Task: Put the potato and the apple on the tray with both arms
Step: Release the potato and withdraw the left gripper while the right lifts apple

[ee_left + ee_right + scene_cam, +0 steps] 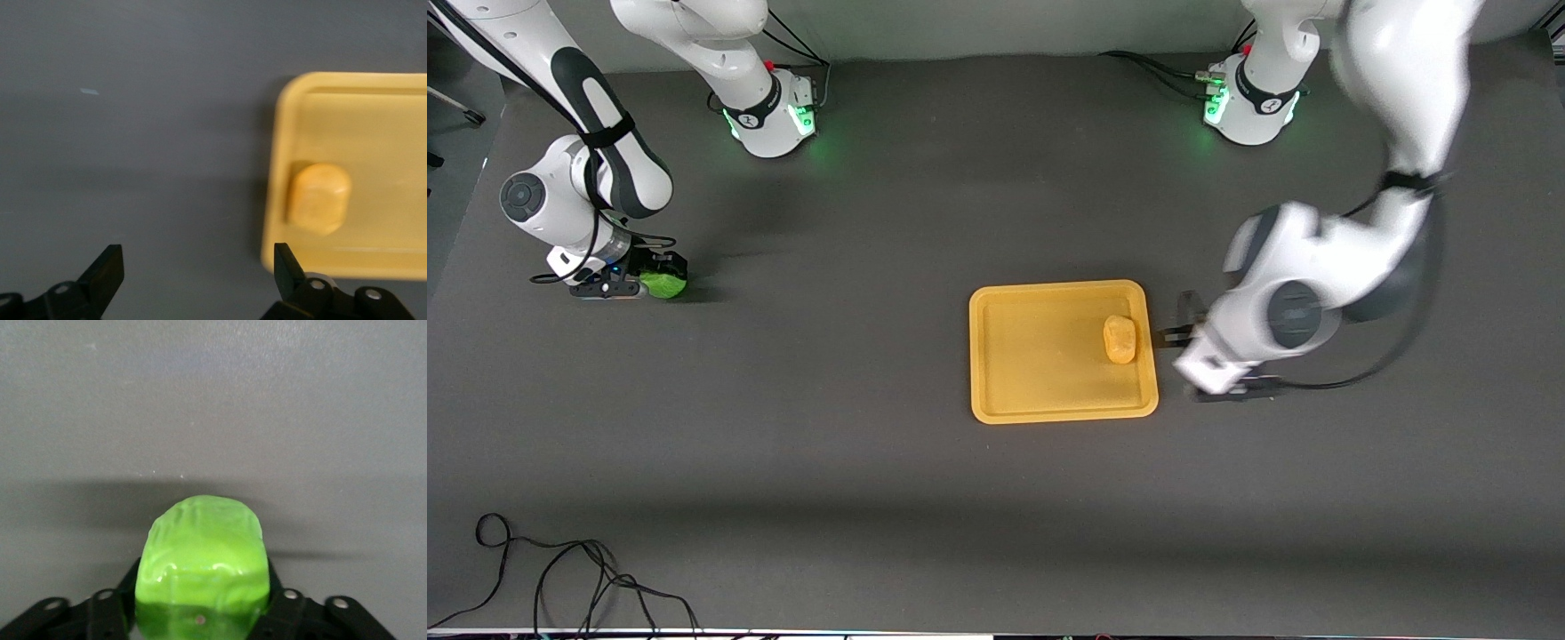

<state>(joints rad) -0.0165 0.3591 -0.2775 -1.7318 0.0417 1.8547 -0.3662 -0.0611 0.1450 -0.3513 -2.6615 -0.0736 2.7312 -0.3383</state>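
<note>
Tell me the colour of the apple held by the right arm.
Bright green, glossy and slightly textured: the apple shows best in the right wrist view.

Open tray (pixel 1032 356) floor — only the potato (pixel 1120 339) (near one edge).

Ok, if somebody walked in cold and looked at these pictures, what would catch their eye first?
Probably the bright green apple, clamped in the right gripper toward the right arm's end of the table. Next, the yellow-orange tray mid-table, with the potato lying in it near the edge toward the left arm. The left gripper hangs open just off that edge.
</note>
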